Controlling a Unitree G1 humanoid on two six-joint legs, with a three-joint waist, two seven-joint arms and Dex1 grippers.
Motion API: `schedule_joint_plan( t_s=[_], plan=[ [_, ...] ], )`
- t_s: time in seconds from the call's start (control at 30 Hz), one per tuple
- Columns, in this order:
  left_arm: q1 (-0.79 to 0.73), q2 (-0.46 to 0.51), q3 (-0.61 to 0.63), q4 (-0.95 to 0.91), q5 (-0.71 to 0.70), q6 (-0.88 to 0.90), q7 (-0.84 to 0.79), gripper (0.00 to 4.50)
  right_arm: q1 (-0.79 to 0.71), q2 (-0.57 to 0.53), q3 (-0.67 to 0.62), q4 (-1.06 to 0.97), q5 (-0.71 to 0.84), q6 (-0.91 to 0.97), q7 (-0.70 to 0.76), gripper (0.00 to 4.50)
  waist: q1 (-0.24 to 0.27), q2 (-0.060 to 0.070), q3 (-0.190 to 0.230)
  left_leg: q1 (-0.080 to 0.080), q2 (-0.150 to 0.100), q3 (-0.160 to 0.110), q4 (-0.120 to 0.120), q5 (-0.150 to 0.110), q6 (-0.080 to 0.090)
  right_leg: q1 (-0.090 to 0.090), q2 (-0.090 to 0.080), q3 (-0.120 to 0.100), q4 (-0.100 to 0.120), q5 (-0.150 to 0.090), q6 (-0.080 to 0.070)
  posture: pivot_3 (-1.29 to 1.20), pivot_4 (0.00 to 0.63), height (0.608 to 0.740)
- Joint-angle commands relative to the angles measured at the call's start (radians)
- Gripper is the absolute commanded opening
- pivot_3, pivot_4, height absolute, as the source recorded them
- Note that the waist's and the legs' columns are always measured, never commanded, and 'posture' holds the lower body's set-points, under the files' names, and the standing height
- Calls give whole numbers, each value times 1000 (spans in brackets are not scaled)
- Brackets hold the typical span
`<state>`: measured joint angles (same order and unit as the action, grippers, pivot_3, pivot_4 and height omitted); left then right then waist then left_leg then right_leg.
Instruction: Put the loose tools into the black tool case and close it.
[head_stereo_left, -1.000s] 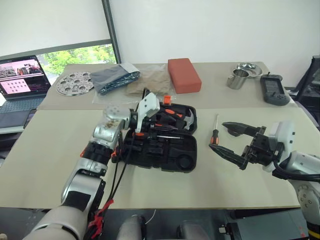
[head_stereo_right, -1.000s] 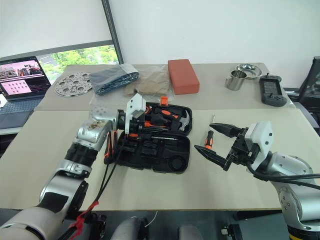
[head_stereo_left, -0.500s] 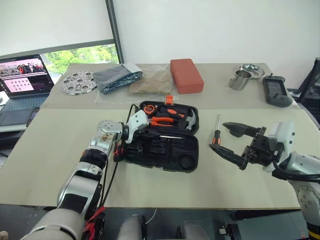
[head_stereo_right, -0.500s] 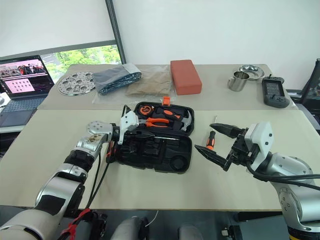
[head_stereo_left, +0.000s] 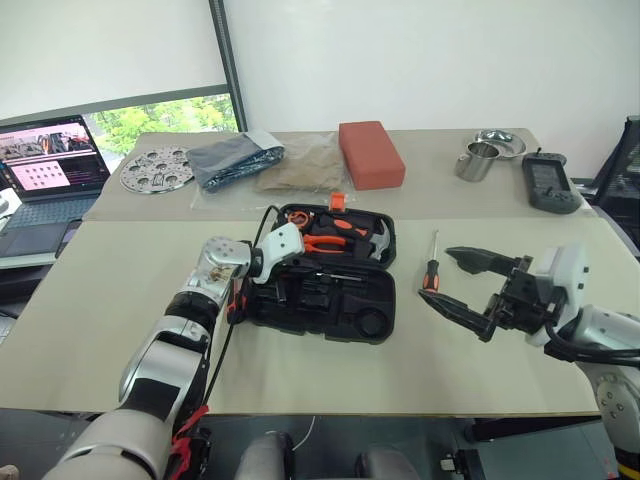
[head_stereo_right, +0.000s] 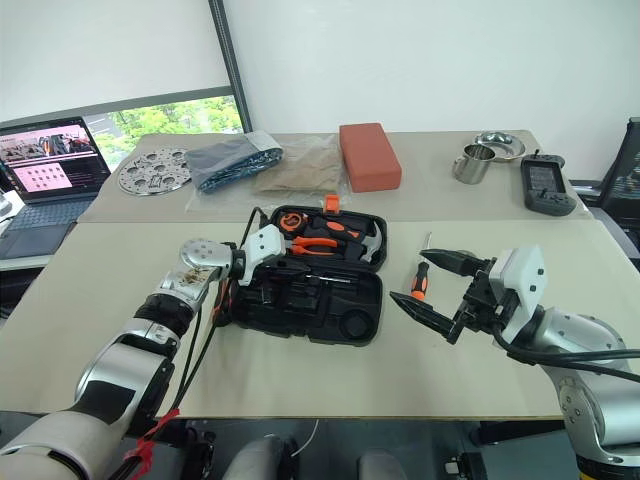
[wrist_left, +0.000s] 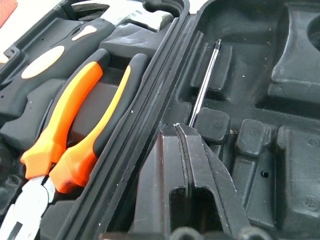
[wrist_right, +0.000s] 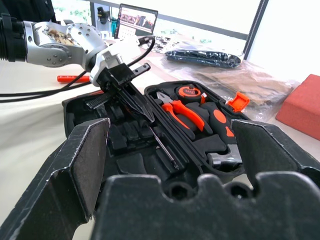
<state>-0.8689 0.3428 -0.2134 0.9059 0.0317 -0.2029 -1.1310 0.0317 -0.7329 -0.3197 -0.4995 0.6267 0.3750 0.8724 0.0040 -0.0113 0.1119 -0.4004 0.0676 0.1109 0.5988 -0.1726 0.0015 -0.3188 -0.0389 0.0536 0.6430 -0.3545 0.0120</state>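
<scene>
The black tool case (head_stereo_left: 372, 322) lies open mid-table, with orange-handled pliers (wrist_left: 75, 125) and a hammer (wrist_left: 140, 17) in its far half. My left gripper (wrist_left: 181, 129) is shut and tilted down into the near half. Its tips rest by the hinge over a slim screwdriver, whose shaft (wrist_left: 204, 82) sticks out from under them. Whether the tips grip it is hidden. A loose screwdriver (head_stereo_left: 431, 262) with an orange-and-black handle lies on the table right of the case. My right gripper (head_stereo_left: 435, 272) hovers open beside it, empty. An orange tool (wrist_right: 72, 78) lies left of the case.
At the back stand a red block (head_stereo_left: 370, 152), a metal cup (head_stereo_left: 476, 160), a steel bowl (head_stereo_left: 497, 140) and a dark handheld device (head_stereo_left: 547, 182). A grey bag (head_stereo_left: 235, 158), a brown bag (head_stereo_left: 302, 165), a perforated metal disc (head_stereo_left: 157, 168) and a laptop (head_stereo_left: 45, 165) are back left.
My left gripper has come down from above the case into its near half and has shut. The right gripper has stayed in place, open.
</scene>
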Motion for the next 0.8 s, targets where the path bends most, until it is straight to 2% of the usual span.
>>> schedule_joint_plan(
  t_s=[0.03,0.13,0.3,0.4,0.47,0.5,0.53,0.57,0.73,0.8],
  plan=[
    [21,2,45,-41,-44,38,11,30,6,-22,3,9,-38,18,-27,4500,0,0,0,0,0,0,0,0,0,0,0,0,0,0,0,0,150,740],
    [47,12,108,-205,-160,141,-53,30,-10,-27,21,47,-99,74,-113,4500,-7,1,0,-2,1,0,0,0,0,-2,0,0,0,0,0,0,150,740],
    [124,107,171,-550,-352,391,-172,30,-106,43,83,69,-119,294,-327,4500,-20,1,0,-5,2,1,-1,2,-2,-6,1,1,1,0,0,0,150,740],
    [146,209,194,-709,-447,541,-247,785,-238,132,98,138,-131,434,-474,4500,-27,1,1,-3,2,1,-3,5,-8,-6,3,3,0,0,0,0,150,740],
    [148,265,199,-767,-480,603,-274,1628,-311,170,111,182,-154,508,-544,4500,-26,2,1,-2,2,2,-5,5,-8,-7,3,5,1,0,0,0,150,740],
    [147,290,198,-790,-490,625,-285,1897,-343,187,121,199,-164,538,-571,4500,-24,2,1,-2,1,1,-6,5,-7,-7,2,5,1,0,0,0,150,740],
    [147,306,197,-807,-498,642,-289,2397,-364,200,126,210,-170,565,-594,4500,-22,2,1,-2,1,2,-6,5,-6,-8,2,5,1,0,0,0,150,740],
    [146,316,196,-819,-505,655,-289,2627,-379,210,127,217,-175,584,-609,4500,-17,2,1,-2,1,2,-6,5,-6,-8,2,5,1,0,0,0,150,740],
    [133,402,195,-853,-518,693,-337,4425,-453,269,185,309,-219,694,-676,4500,-14,2,1,-6,1,2,-6,4,-4,-11,2,8,1,0,0,0,150,740],
    [133,419,188,-858,-510,684,-345,4425,-459,273,213,336,-246,707,-684,4500,-15,2,1,-6,1,3,-7,4,-4,-12,2,10,1,0,0,0,150,740]
  ],
)
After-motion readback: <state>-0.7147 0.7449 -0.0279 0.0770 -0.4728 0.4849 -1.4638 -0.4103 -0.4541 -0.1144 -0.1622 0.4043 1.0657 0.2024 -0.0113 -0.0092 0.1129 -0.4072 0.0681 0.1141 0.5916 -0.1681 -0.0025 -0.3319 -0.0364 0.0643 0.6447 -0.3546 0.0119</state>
